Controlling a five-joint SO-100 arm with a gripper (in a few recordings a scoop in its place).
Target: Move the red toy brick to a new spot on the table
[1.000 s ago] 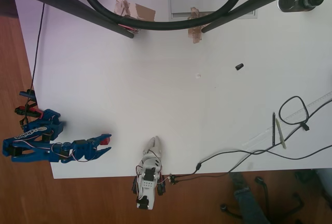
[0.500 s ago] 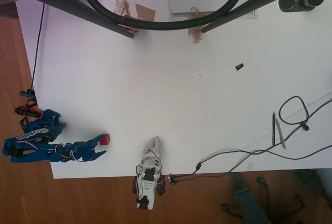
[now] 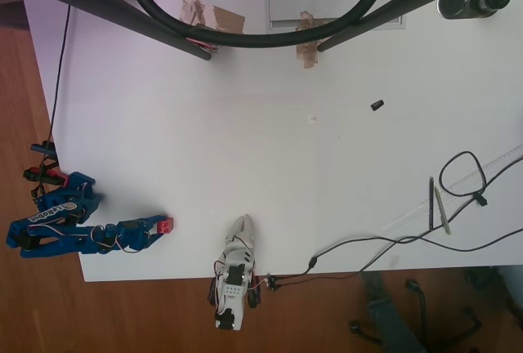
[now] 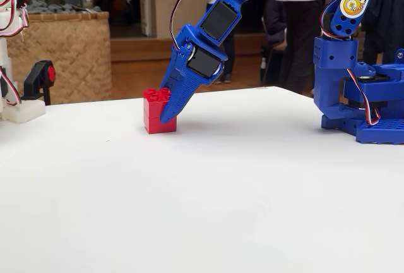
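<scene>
The red toy brick rests on the white table near its lower left corner in the overhead view. My blue gripper reaches in from the left and its fingers are shut on the brick. In the fixed view the brick stands flat on the table, and my gripper slants down over its right side. One blue finger covers part of the brick.
A small black cylinder lies at the table's upper right. Cables, a pen and a ruler lie at the right edge. Black stand legs cross the top. The table's lower edge runs just below the brick.
The gripper's fingers were spread beside the brick a second ago. They have closed in on it, and the brick now sits between them.
</scene>
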